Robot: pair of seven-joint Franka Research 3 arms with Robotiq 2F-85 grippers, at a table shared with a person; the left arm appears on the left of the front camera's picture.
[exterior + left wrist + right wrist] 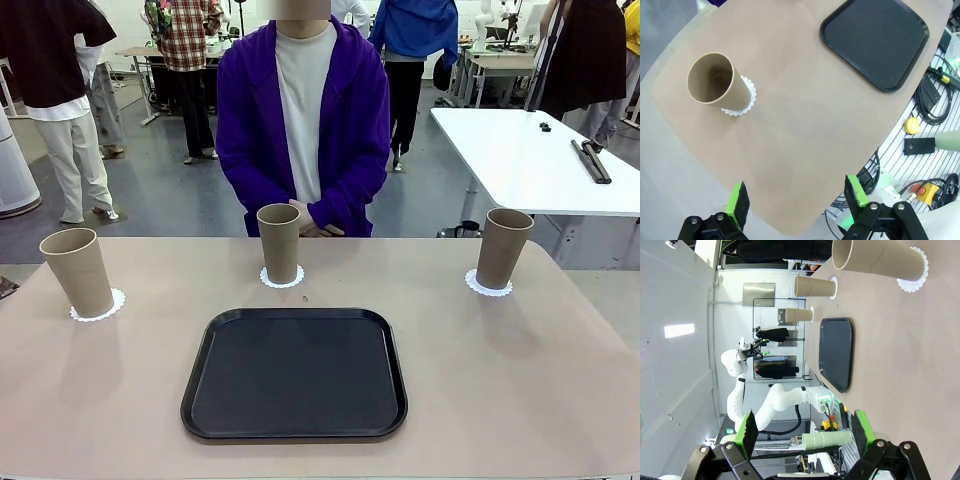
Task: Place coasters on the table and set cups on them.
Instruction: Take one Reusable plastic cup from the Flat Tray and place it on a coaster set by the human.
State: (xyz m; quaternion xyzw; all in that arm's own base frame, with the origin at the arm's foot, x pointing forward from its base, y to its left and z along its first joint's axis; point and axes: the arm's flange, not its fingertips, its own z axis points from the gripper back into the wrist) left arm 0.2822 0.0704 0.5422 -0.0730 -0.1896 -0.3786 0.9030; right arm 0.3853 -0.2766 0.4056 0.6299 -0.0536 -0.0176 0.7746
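Three khaki-tan cups stand upright on the beige table [520, 380], each on a white lacy coaster: the left cup [78, 270] on its coaster [100, 308], the middle cup [279, 242] on its coaster [282, 278], the right cup [503, 247] on its coaster [487, 286]. In the left wrist view my left gripper [796, 200] is open and empty, high above the table edge, well off from the left cup [717, 80]. In the right wrist view my right gripper [805, 432] is open and empty, with the right cup [875, 261] close ahead.
An empty black tray [295, 372] lies at the table's near middle. A person in a purple jacket [300, 130] stands at the far side, hands [315, 222] clasped behind the middle cup. A white table [530, 155] stands at the back right. Cables and mounts [930, 125] lie beyond the table edge.
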